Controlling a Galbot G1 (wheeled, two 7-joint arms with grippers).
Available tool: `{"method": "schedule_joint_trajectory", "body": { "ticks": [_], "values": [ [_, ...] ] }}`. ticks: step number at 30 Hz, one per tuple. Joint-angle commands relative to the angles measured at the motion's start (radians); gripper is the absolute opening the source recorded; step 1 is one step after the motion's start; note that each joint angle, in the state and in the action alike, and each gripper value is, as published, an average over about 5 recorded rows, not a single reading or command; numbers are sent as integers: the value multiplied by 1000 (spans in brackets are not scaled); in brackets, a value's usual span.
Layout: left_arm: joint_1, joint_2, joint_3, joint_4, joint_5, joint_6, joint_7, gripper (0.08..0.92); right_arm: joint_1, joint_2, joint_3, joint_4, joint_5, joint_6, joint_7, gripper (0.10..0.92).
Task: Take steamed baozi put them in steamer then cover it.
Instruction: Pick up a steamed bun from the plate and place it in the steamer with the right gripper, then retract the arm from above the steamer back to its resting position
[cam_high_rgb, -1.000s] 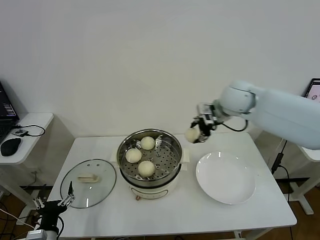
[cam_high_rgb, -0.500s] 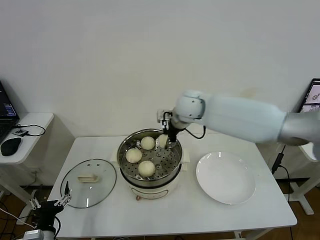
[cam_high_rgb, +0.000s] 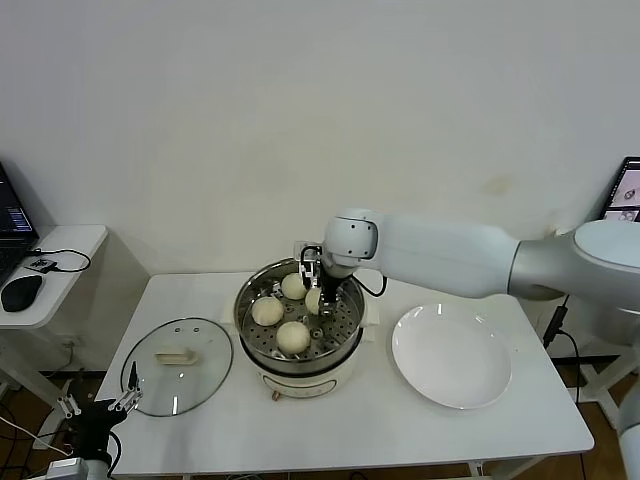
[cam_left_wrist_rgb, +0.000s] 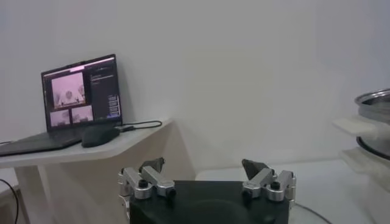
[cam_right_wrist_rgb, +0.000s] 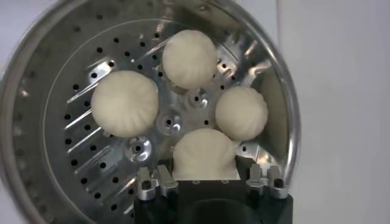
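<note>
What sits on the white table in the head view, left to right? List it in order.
Cover, lying flat → steamer, with the right claw holding a steamed baozi over its tray → empty white plate.

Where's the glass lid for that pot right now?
In the head view, the glass lid lies flat on the table, just on the robot's left of the steamer, with the idle left pincer at its near edge.
</note>
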Motion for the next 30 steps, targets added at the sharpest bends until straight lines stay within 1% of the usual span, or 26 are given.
{"method": "schedule_joint_trajectory", "body": {
  "ticks": [1,6,8,14,17,19,21,24,27,30],
  "values": [
    [1,0,-1,2,0,-2,0,823,-29,31,-4,-25,-14,-18,14,636],
    [3,-2,-2,0,1,-1,0,823,-19,10,2,-2,-15,-18,14,638],
    [4,-1,-2,0,0,-1,0,823,0,-7,7,15,-15,-18,11,656],
    [2,0,-2,-1,-1,1,1,823,59,-119,50,119,-13,-17,6,801],
    [1,2,-1,0,-1,1,1,823,59,-206,90,204,-10,-17,46,820],
    [0,3,-1,1,-1,1,0,823,39,-271,122,266,16,-12,143,822],
    [-1,5,-1,3,0,2,-1,823,-1,-334,152,326,73,9,311,822],
    [-2,8,-2,5,2,3,-2,823,-94,-423,212,404,143,88,554,823],
    [-3,9,-1,7,6,2,-1,823,-256,-518,341,467,136,204,687,823],
    [-3,7,3,8,14,3,-1,823,-495,-605,545,514,90,337,757,823]
  ]
}}
